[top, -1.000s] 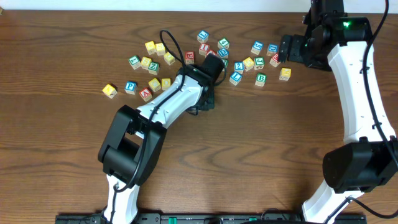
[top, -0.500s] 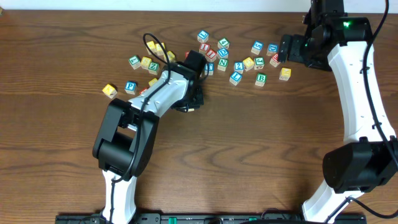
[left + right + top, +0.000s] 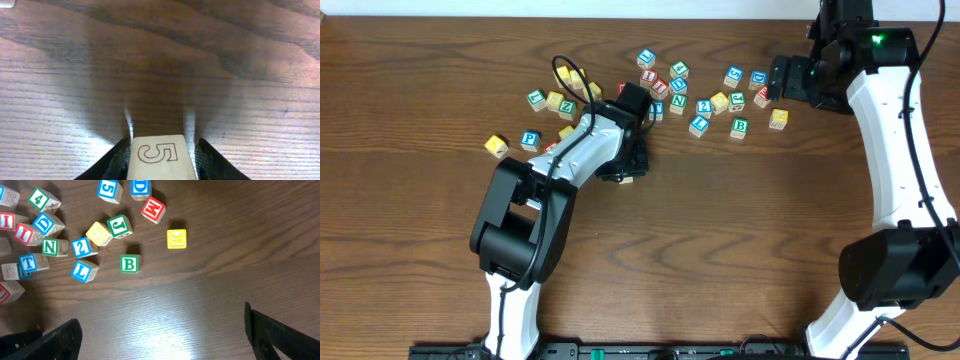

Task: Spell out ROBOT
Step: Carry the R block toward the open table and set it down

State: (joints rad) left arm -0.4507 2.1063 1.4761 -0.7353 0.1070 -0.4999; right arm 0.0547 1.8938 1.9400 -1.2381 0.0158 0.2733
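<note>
ROBOT isn't spelled at all yet, no row of letters anywhere on the worktop [image 3: 740,250]. Your left claw [image 3: 164,160] is letting go of a cube [image 3: 157,152] showing a 5, over bare wood beside the pile. Green B [image 3: 129,264] and blue T [image 3: 27,262] sit loose below your right claw [image 3: 162,337], which is spread wide. No trays or bins in sight.

Overhead: even, bright, sharp. Left wrist: soft dark shadow mid-frame on desk [image 3: 60,75], two glare streaks above cube [image 3: 159,157]. Right wrist: glare patch lower centre; right jaws blurred, bottom corners.
</note>
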